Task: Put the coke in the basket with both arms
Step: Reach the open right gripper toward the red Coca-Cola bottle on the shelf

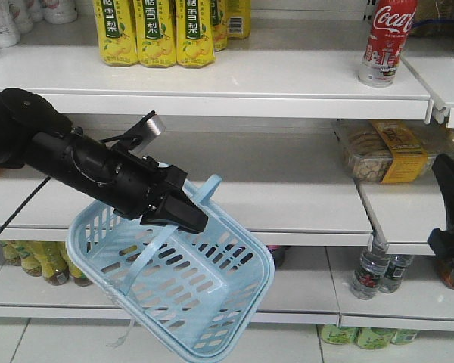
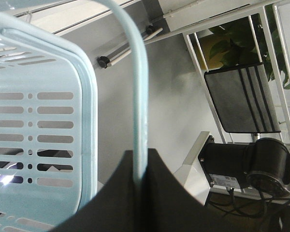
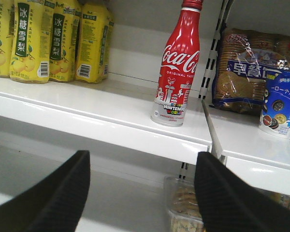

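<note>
- The white shelving [image 1: 212,83] fills the front view. Its top board has a thick front lip, and a long bare stretch runs between the yellow pear drink bottles [image 1: 155,30] and the coke [image 1: 390,38]. The middle board behind the basket is also bare.
- The basket [image 1: 204,302] hangs tilted in front of the lower shelves, with its open mouth turned toward the camera. Its far corner comes near the middle board's lip, and there is free air to its right.
- The left arm [image 1: 68,155] reaches in from the left edge and slopes down to the right.
- The left gripper [image 1: 197,223] is clamped on the basket's pale blue handle [image 1: 200,193]. In the left wrist view the black wedges [image 2: 137,159] meet around that strap [image 2: 137,96].
- The right gripper [image 1: 450,212] sits at the right frame edge, partly cut off, so its gap cannot be judged there. In the right wrist view its fingers [image 3: 53,193] are spread wide apart with nothing between them.
- The coke [image 3: 176,72] stands upright at the right end of the top board, close to the lip and just beside the metal divider [image 3: 210,121]. It is above the fingertips and beyond them, within the span of the gap but nearer the right finger, and well apart from both.
- Biscuit packs [image 3: 246,72] crowd the next bay, right of the divider.
</note>
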Robot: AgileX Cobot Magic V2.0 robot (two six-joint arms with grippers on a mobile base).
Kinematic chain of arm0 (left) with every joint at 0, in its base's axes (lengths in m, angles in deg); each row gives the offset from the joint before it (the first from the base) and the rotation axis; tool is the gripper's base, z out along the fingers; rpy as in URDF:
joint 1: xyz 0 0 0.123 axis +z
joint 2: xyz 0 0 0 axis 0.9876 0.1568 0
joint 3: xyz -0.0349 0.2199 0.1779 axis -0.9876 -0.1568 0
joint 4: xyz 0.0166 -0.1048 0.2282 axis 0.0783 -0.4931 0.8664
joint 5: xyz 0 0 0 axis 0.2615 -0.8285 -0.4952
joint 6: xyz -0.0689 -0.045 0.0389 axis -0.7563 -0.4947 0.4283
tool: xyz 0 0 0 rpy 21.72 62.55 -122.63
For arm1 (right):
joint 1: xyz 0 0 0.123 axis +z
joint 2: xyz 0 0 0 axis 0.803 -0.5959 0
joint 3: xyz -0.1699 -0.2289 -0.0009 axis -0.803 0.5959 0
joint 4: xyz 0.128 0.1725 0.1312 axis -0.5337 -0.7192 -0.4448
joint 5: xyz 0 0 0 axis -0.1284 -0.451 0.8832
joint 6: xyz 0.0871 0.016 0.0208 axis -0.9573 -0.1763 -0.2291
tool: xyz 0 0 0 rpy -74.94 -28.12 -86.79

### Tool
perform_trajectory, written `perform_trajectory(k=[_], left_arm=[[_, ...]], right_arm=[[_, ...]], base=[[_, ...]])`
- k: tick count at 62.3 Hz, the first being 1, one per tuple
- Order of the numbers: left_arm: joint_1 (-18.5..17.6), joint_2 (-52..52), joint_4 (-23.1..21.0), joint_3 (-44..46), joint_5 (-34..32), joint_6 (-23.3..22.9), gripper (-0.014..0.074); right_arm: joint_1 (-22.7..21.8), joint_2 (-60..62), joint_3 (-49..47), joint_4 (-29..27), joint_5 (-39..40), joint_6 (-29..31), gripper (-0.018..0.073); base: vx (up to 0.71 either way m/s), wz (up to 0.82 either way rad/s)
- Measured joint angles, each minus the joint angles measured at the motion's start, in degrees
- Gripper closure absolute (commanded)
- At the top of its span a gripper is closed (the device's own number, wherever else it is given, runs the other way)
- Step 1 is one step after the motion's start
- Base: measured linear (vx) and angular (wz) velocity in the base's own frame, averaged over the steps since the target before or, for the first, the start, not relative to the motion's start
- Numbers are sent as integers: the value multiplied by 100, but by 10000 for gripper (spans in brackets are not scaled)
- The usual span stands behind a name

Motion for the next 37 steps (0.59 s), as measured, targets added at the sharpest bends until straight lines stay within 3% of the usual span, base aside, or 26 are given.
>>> perform_trajectory(k=[15, 37], left_arm=[[0, 0, 0, 0, 0, 0, 602], [0, 0, 0, 0, 0, 0, 602]], right_arm=[[0, -839, -860, 0, 72, -253, 97], [0, -2032, -2358, 0, -547, -786, 97]], base=[[0, 0], [0, 0]])
